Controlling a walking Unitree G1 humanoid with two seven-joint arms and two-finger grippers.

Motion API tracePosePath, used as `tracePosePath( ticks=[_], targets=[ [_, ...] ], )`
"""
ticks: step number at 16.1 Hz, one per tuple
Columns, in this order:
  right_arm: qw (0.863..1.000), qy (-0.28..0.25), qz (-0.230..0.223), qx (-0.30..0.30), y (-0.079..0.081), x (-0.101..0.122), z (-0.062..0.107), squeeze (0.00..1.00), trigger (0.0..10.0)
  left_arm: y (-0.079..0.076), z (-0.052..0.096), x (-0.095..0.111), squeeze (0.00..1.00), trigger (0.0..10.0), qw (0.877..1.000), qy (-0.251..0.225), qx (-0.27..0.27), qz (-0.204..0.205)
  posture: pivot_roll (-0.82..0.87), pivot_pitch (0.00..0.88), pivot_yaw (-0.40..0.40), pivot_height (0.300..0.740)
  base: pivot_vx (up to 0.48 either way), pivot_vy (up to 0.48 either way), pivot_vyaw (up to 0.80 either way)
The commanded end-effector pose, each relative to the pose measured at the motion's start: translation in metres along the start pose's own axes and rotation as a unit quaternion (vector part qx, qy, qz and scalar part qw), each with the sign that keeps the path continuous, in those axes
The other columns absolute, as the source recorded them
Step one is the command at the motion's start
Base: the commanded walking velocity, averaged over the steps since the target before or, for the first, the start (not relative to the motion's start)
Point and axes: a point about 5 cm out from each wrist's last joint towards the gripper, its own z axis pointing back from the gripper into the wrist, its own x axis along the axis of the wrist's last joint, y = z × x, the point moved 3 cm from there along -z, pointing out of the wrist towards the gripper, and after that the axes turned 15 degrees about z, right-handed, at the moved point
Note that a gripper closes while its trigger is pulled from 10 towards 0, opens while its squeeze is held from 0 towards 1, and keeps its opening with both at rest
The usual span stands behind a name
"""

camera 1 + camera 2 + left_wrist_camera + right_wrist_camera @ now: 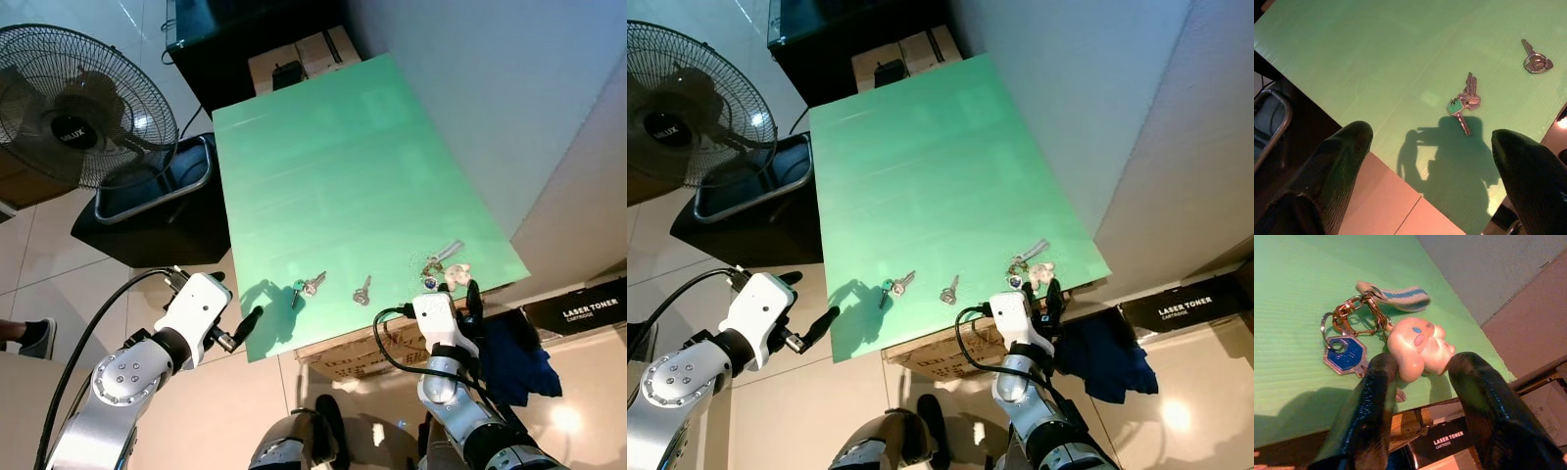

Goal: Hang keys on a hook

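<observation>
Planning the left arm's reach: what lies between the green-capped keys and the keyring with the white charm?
One single silver key lies between the green-capped keys and charm keyring on the green board, per the left eye view.

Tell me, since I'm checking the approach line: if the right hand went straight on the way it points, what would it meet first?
Most likely the pale figure charm of the key bunch. It lies just ahead of the open right hand, between its fingers, at the green board's near edge. Depth is hard to judge.

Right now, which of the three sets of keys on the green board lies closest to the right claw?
The bunch with the pale figurine charm and blue-headed key, directly before the right claw. The green-headed pair and the single key lie farther left.
</observation>
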Motion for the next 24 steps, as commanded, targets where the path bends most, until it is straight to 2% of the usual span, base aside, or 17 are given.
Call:
tracePosePath(
  ticks=[1, 9, 15, 19, 21, 23, 24],
  targets=[
    [1.000, 0.021, -0.005, 0.016, 0.009, -0.007, 0.012, 0.00, 0.0, 0.004, 0.004, -0.005, 0.00, 10.0, 1.000, 0.014, 0.010, -0.008, 0.05, 0.283, 0.280, 0.740, 0.000, 0.000, 0.00],
    [1.000, 0.015, -0.008, 0.011, 0.008, -0.005, 0.012, 0.00, 0.0, 0.003, 0.002, -0.005, 0.00, 10.0, 1.000, 0.013, 0.012, -0.007, 0.04, 0.283, 0.276, 0.740, 0.000, 0.000, 0.00],
    [1.000, -0.029, -0.001, 0.011, 0.013, 0.009, 0.017, 0.00, 0.0, 0.002, -0.001, -0.005, 0.00, 10.0, 1.000, 0.010, 0.011, -0.003, 0.02, 0.287, 0.271, 0.740, 0.000, 0.000, 0.00],
    [0.994, -0.109, 0.008, -0.016, 0.008, 0.039, 0.015, 0.00, 0.0, -0.001, -0.007, -0.006, 0.00, 10.0, 1.000, 0.006, 0.011, 0.000, 0.00, 0.272, 0.259, 0.740, 0.000, 0.000, 0.00],
    [0.981, -0.185, -0.020, -0.049, -0.007, 0.077, 0.009, 0.00, 0.0, -0.005, -0.021, -0.003, 0.00, 10.0, 1.000, -0.008, 0.013, 0.007, -0.03, 0.227, 0.231, 0.740, 0.000, 0.000, 0.00],
    [0.976, -0.207, -0.030, -0.059, -0.015, 0.088, 0.007, 0.00, 0.0, -0.007, -0.029, -0.001, 0.00, 10.0, 1.000, -0.015, 0.014, 0.012, -0.05, 0.203, 0.221, 0.740, 0.000, 0.000, 0.00],
    [0.969, -0.231, -0.036, -0.079, -0.029, 0.101, 0.001, 0.00, 0.0, -0.009, -0.040, 0.004, 0.00, 10.0, 0.999, -0.029, 0.016, 0.016, -0.08, 0.165, 0.205, 0.740, 0.000, 0.000, 0.00]
  ],
)
